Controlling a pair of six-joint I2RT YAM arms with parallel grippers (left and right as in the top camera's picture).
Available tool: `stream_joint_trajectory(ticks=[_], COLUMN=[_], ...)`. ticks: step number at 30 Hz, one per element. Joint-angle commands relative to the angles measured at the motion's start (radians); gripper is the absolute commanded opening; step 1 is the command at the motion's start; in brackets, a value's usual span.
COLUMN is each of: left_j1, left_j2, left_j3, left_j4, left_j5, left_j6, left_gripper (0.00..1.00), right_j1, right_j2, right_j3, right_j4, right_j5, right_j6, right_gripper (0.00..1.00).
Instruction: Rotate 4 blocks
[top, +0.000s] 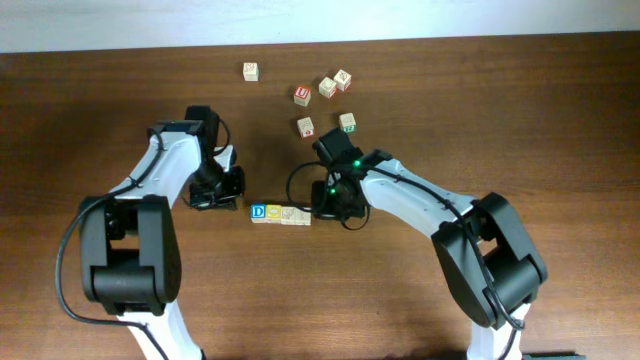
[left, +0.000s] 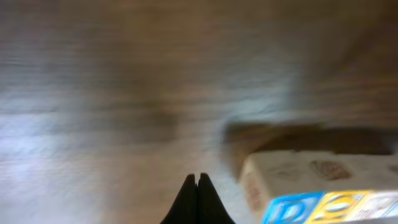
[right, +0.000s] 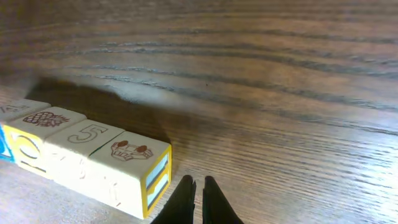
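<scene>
The block row (right: 93, 155) just beside the closed right fingers (right: 184, 200)

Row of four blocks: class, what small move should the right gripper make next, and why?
Probably nudge the right gripper sideways into the end block, to start the row of four blocks turning. Its jaws are shut and empty, low over the table, just beside that block and not yet touching it.

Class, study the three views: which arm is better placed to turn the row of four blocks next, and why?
Probably right. The right gripper, shut, sits just beside the pale end of the row of blocks; the left gripper, also shut, lies off the row's line near the D end.
</scene>
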Motion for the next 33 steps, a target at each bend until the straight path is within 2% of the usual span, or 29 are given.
stream_joint_trajectory(ticks=[1,5,9,13,15,17,20,23,26,33], left_j1=[-0.061,-0.127,-0.134,-0.108,-0.089,-0.1,-0.151,-0.167,-0.167,-0.167], left_j2=[0.003,0.008,0.024,0.024,0.024,0.024,0.024,0.024,0.024,0.024], left_j3=[-0.017,-0.017,-0.017,-0.017,-0.002,0.007,0.006,0.006,0.006,0.006], left_j4=[0.05,0.079,0.08,0.126,0.192,0.22,0.19,0.15,0.132,0.118], left_j5=[0.079,0.081,0.077,-0.021,0.054,0.193,0.234,0.206,0.1,0.092], left_j6=[-0.002,-0.002,-0.002,-0.002,0.006,0.069,0.111,0.108,0.071,0.053], left_gripper=[0.0,0.0,0.0,0.0,0.0,0.0,0.0,0.0,0.0,0.0], right_j1=[0.005,0.005,0.005,0.005,0.005,0.004,0.004,0.004,0.004,0.004], right_j2=[0.016,0.016,0.016,0.016,0.016,0.016,0.016,0.016,0.016,0.016], right_j3=[0.018,0.018,0.018,0.018,0.018,0.018,0.018,0.018,0.018,0.018], right_j4=[0.004,0.004,0.003,0.005,0.005,0.005,0.005,0.007,0.007,0.008], right_j5=[-0.023,-0.025,-0.026,-0.025,-0.025,-0.024,-0.024,-0.024,-0.024,-0.024], right_j6=[0.002,0.002,0.002,0.001,0.001,0.001,-0.003,-0.003,-0.003,-0.003], right_gripper=[0.08,0.08,0.08,0.08,0.08,0.08,0.08,0.08,0.08,0.08])
